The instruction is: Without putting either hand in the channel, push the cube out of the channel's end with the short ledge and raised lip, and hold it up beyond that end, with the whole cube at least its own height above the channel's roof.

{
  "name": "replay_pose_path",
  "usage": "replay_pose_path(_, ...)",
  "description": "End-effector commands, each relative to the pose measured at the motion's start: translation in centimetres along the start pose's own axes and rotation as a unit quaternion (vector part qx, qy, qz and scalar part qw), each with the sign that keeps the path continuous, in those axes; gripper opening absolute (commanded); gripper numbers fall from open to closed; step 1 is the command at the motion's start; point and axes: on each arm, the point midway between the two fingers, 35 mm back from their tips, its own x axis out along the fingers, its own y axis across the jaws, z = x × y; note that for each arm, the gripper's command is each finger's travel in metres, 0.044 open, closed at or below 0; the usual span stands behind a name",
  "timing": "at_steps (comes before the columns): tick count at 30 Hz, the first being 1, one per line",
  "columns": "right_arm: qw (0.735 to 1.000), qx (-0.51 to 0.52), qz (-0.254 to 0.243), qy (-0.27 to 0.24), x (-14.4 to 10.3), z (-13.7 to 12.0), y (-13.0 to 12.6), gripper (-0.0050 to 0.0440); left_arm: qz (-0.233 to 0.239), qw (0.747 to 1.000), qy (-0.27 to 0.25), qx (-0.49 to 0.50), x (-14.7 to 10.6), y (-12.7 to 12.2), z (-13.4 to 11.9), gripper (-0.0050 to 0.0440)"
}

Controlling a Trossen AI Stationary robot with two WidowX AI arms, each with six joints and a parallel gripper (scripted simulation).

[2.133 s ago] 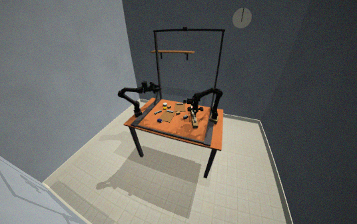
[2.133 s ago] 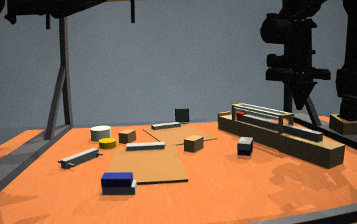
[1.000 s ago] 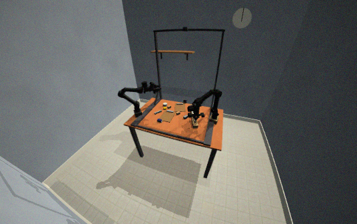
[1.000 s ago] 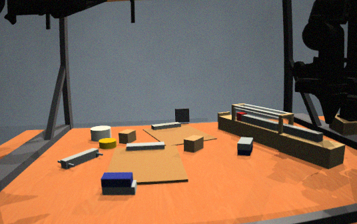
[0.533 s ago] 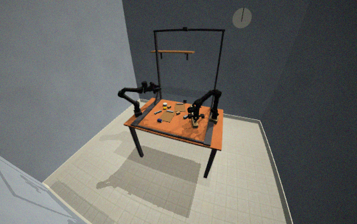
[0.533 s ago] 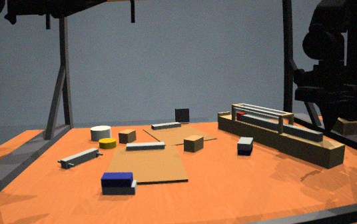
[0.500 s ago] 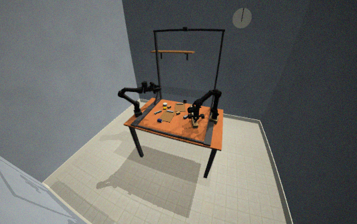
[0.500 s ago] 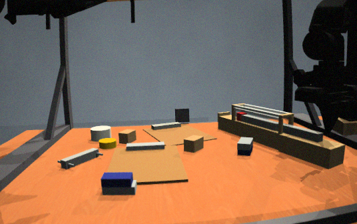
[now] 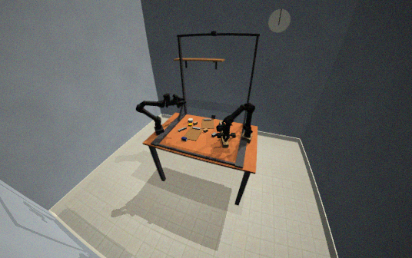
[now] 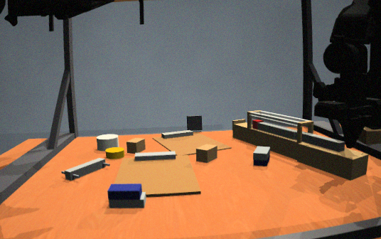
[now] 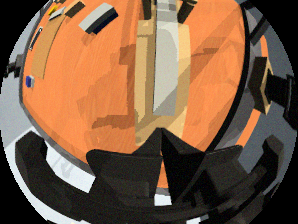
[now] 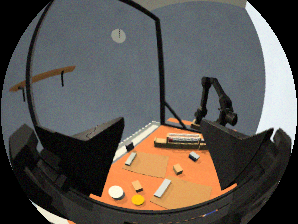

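Top view: orange table [image 9: 200,147] on pale tiles [image 9: 184,192], between blue-grey walls [image 9: 77,57].

- Left gripper [image 9: 225,141] [image 10: 350,144] [image 11: 161,132] [image 12: 230,118], closed, has come down and along the channel [image 10: 332,161] [image 11: 143,95] [image 12: 161,144].
- Gray bar's [image 10: 325,141] [image 11: 166,75] exposed end now lies just ahead of its fingertips.
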Motion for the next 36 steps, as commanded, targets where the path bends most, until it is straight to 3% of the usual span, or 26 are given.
replay_pose_path(1,1.0,0.003,-0.001,-0.008,-0.1,0.6,0.0,0.04,0.003,1.0,0.001,0.003,0.2,0.1,-0.1,0.0)
replay_pose_path(12,1.0,0.003,-0.001,-0.008,-0.1,0.6,0.0,0.04,0.003,1.0,0.002,0.003,0.5,0.1,-0.1,0.0)
replay_pose_path(36,1.0,0.003,-0.001,-0.008,-0.1,0.6,0.0,0.04,0.004,1.0,0.0,0.0,0.4,0.1,2.4,0.0)
